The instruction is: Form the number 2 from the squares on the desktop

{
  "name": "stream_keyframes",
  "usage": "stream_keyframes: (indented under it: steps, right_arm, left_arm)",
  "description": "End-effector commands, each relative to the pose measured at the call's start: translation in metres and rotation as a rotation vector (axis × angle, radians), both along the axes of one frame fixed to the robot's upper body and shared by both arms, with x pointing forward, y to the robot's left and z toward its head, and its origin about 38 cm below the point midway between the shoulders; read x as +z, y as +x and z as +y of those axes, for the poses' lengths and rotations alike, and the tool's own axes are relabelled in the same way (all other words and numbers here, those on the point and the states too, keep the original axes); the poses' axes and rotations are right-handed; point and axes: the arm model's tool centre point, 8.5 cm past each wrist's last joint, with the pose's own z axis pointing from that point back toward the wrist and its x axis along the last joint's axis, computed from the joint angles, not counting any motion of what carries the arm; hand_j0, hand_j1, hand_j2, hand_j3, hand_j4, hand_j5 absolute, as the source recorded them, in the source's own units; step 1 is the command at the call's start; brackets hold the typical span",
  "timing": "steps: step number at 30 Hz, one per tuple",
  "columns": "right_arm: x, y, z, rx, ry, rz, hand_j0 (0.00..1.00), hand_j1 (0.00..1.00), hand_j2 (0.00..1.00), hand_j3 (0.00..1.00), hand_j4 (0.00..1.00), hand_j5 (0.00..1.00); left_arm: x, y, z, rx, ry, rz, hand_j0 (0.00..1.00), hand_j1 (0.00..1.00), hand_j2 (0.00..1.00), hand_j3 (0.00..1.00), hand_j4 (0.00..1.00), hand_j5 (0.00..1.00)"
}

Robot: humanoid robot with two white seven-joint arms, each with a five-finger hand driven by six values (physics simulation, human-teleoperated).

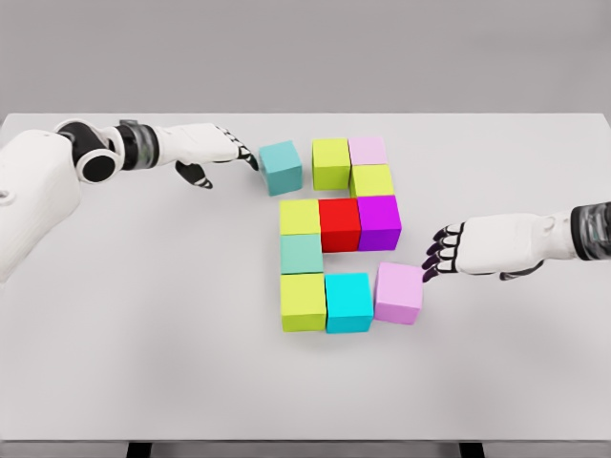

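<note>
Coloured cubes lie on the white table [143, 334] in a rough figure. The top row holds a teal cube [281, 167], set slightly apart and turned, a lime cube [331, 163] and a pale pink cube [368, 150]. Below sits a yellow-green cube [372, 180], then a row of lime [300, 217], red [339, 224] and purple [379, 222]. A mint cube [302, 253] follows, then lime [304, 301], cyan [348, 301] and a tilted lilac cube [399, 292]. My left hand [234, 153] touches the teal cube's left side with fingers extended. My right hand [437, 256] has curled fingertips just right of the lilac cube.
The table's far edge runs just behind the top row of cubes. Both white forearms lie low over the table, the left at upper left, the right at mid right.
</note>
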Motion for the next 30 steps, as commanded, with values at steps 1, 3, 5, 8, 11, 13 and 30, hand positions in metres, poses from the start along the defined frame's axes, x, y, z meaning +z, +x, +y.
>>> stream_keyframes:
  steps: [1, 3, 5, 8, 11, 13, 30]
  right_arm:
    - [0.001, 0.000, 0.002, 0.002, 0.008, 0.001, 0.95, 0.95, 0.95, 0.95, 0.95, 0.95]
    - [0.000, 0.000, 0.005, 0.009, 0.011, 0.001, 0.95, 0.95, 0.95, 0.95, 0.95, 0.95]
    - [0.000, 0.000, 0.006, 0.011, 0.011, 0.002, 0.95, 0.95, 0.95, 0.95, 0.95, 0.95]
    - [0.002, 0.002, 0.007, 0.011, 0.016, -0.003, 0.95, 0.95, 0.95, 0.95, 0.95, 0.95]
    - [0.002, 0.002, 0.007, 0.011, 0.018, -0.005, 0.95, 0.95, 0.95, 0.95, 0.95, 0.95]
    - [0.003, 0.002, 0.007, 0.011, 0.019, -0.005, 0.95, 0.95, 0.95, 0.95, 0.95, 0.95]
    - [0.007, 0.007, 0.007, 0.004, 0.043, -0.026, 0.95, 0.95, 0.95, 0.95, 0.95, 0.95]
  left_arm:
    - [0.001, 0.001, -0.002, 0.002, -0.009, 0.003, 0.83, 0.83, 0.83, 0.83, 0.83, 0.83]
    - [0.001, 0.001, -0.003, 0.002, -0.010, 0.003, 0.83, 0.83, 0.83, 0.83, 0.83, 0.83]
    - [0.001, 0.001, -0.003, 0.003, -0.009, 0.004, 0.83, 0.83, 0.83, 0.83, 0.83, 0.83]
    - [0.000, 0.001, 0.000, 0.009, -0.009, 0.005, 0.83, 0.83, 0.83, 0.83, 0.83, 0.83]
    - [0.002, 0.004, 0.003, 0.022, -0.009, 0.006, 0.84, 0.84, 0.84, 0.84, 0.84, 0.84]
    - [0.002, 0.005, 0.000, 0.027, -0.016, 0.007, 0.84, 0.84, 0.84, 0.84, 0.84, 0.84]
    - [0.004, 0.013, -0.010, 0.042, -0.032, 0.016, 0.85, 0.85, 0.85, 0.85, 0.85, 0.85]
